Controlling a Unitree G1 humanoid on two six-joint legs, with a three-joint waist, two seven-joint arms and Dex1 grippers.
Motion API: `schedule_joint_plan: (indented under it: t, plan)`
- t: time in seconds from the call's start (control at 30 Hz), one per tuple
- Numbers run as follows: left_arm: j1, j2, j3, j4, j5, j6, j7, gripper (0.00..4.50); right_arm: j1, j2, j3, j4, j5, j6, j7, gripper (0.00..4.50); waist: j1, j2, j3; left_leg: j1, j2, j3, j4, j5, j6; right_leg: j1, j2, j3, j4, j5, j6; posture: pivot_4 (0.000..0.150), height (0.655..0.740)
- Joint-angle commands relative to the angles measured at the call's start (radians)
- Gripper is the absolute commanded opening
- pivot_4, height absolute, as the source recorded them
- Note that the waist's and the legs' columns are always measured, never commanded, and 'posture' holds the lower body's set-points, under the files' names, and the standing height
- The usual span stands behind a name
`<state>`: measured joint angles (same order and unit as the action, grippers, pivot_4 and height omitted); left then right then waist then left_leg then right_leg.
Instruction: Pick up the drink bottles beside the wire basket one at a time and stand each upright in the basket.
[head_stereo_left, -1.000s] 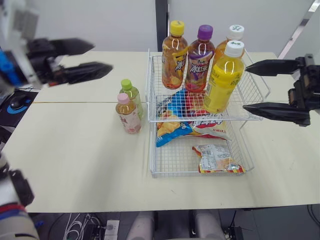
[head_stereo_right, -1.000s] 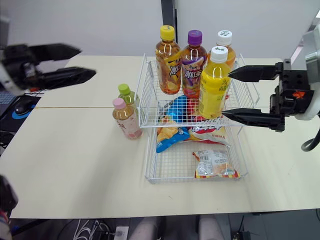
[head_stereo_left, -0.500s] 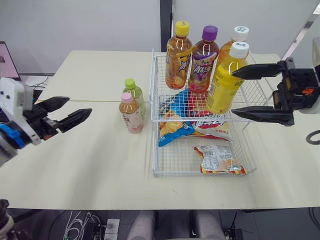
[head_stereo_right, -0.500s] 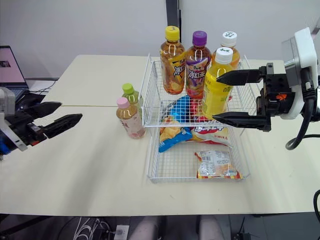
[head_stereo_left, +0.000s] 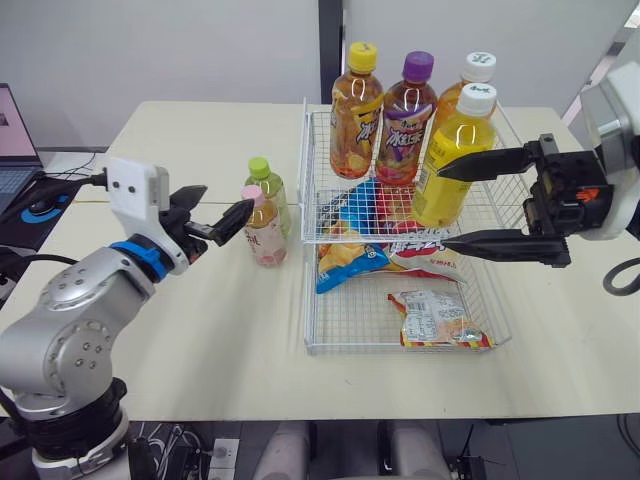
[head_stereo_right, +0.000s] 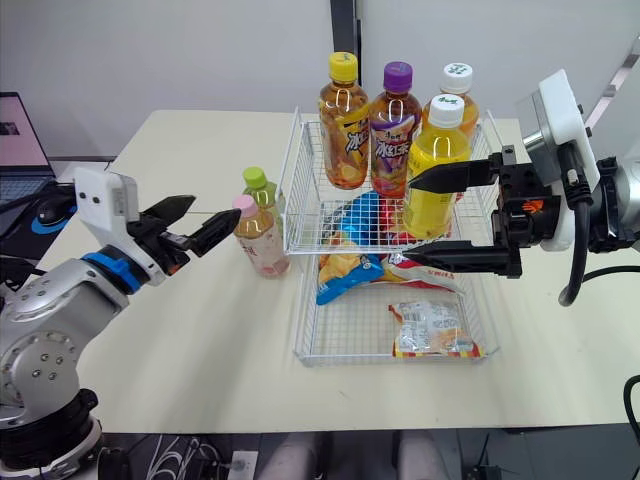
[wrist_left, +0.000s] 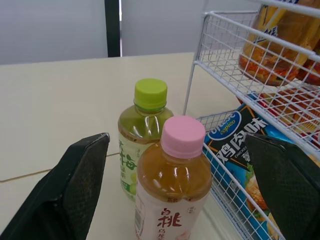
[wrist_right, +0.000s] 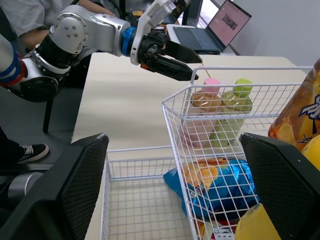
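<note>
Table (head_stereo_left: 230, 335), pink-capped bottle (head_stereo_left: 264, 236) beside wire basket (head_stereo_left: 350, 318)

Looks like an office-type robot lab: plain cream bench (head_stereo_left: 200, 340), bare white wall (head_stereo_left: 150, 50) across the top, laptop (head_stereo_right: 18, 135) at the left edge, loose cables (head_stereo_left: 160, 445) bottom left.

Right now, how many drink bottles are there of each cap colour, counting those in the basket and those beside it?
Yellow cap: 1
Purple cap: 1
White cap: 2
Green cap: 1
Pink cap: 1
Total: 6 bottles
</note>
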<state>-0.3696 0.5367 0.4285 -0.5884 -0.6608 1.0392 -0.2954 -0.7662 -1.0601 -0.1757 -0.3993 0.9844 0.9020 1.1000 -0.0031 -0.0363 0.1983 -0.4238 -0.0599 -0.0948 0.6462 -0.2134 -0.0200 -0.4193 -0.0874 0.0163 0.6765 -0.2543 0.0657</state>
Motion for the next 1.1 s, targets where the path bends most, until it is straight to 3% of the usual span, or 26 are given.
schedule_joint_plan:
  t: [0.03,0.7,1.1]
  plan:
    - [-0.023,-0.003,-0.014,-0.019,0.009,-0.029,0.034,4.47,0.006,-0.037,-0.061,-0.03,0.033,0.014,-0.001,4.5,0.001,0.0,0.0,0.0,0.0,0.0,0.0,0.0,0.0,0.0,0.0,0.0,0.0,0.0,0.0,0.15,0.74]
    - [-0.114,-0.147,-0.185,0.128,0.13,-0.104,0.185,4.47,0.0,-0.023,-0.077,-0.055,0.044,0.002,-0.064,4.5,0.002,0.0,0.0,0.0,-0.001,0.0,0.0,0.0,0.0,0.001,0.0,0.0,0.0,0.0,0.0,0.15,0.74]
    - [-0.112,-0.166,-0.198,0.16,0.138,-0.129,0.166,1.59,0.029,-0.042,-0.12,-0.07,0.058,0.01,-0.102,4.5,0.003,0.0,0.0,0.0,-0.001,0.0,0.0,0.0,0.0,0.001,0.0,0.0,0.0,0.0,0.0,0.15,0.74]
